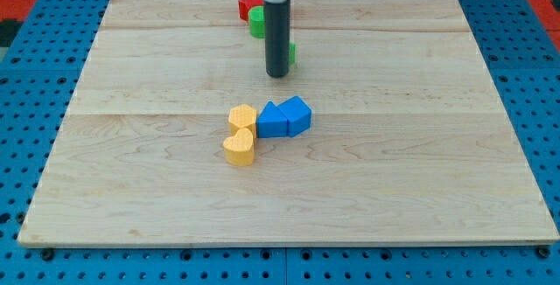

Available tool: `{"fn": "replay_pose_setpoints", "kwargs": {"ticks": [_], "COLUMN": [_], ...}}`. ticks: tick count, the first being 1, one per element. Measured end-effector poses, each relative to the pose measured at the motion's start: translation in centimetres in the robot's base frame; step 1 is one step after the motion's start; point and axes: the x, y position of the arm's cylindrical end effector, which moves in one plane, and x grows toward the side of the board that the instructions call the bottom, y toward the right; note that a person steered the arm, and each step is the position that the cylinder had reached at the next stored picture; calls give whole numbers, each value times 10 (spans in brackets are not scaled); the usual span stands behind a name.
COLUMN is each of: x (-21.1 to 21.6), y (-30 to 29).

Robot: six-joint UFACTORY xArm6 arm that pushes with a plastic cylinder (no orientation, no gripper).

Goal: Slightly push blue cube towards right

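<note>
The blue cube (297,115) sits near the board's middle, touching a second blue block (272,121) on its left. Two yellow blocks lie left of them: one (242,117) beside the blue pair, one (239,148) just below it. My tip (276,74) is on the board above the blue blocks, toward the view's top, apart from them. A green block (291,54) peeks out right behind the rod.
A red block (248,6) and a green block (256,20) sit near the board's top edge, partly behind the rod. The wooden board (420,163) lies on a blue perforated base.
</note>
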Motion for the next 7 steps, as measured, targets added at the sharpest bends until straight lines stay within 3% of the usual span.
{"fn": "replay_pose_setpoints", "kwargs": {"ticks": [1,3,4,5,7], "x": [-44,-62,-20,60,79], "y": [-5,14,58,155,156]}}
